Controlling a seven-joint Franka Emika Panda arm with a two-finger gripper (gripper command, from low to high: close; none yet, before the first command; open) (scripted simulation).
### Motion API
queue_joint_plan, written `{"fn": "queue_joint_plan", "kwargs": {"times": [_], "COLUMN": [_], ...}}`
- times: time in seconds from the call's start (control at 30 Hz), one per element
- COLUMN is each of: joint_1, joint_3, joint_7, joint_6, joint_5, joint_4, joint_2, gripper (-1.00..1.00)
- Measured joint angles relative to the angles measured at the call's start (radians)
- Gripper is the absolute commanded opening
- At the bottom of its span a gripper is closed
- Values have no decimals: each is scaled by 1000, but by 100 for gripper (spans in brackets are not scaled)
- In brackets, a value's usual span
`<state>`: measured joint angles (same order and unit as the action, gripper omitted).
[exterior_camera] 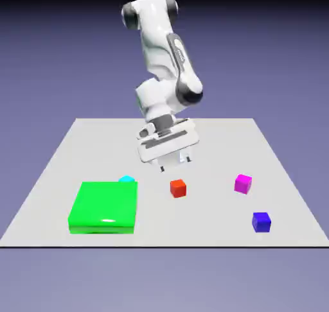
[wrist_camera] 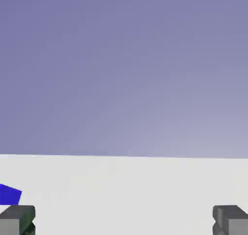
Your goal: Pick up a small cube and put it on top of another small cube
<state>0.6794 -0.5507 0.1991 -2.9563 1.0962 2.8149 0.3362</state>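
Observation:
The small cyan cube (exterior_camera: 126, 179) peeks out behind the far edge of the flat green block (exterior_camera: 104, 207), mostly hidden by it. The magenta-pink cube (exterior_camera: 243, 183) sits on the table toward the exterior view's right. My gripper (exterior_camera: 173, 165) hangs open above the table, behind the red cube, with nothing between its fingers. In the hand view my gripper (wrist_camera: 124, 222) shows two grey fingertips (wrist_camera: 17, 219) far apart at the bottom edge, over bare white table. Neither the cyan nor the magenta cube shows in the hand view.
A red cube (exterior_camera: 178, 188) lies just in front of the gripper. A dark blue cube (exterior_camera: 261, 221) sits near the table's front right, and the dark blue cube (wrist_camera: 9, 194) also shows at the hand view's lower left.

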Motion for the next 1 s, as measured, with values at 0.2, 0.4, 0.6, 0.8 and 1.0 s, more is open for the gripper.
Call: {"fn": "queue_joint_plan", "kwargs": {"times": [0.2, 0.4, 0.6, 0.8, 1.0], "joint_1": [160, 320, 431, 530, 630], "joint_3": [-130, -260, -424, -594, -762], "joint_7": [224, 449, 648, 843, 1031], "joint_6": [20, 40, 34, 24, 11], "joint_5": [261, 522, 783, 1044, 1298], "joint_4": [1, 1, 23, 47, 74], "joint_2": [-54, -109, -215, -329, -447], "gripper": [0, 0, 0, 0, 0]}}
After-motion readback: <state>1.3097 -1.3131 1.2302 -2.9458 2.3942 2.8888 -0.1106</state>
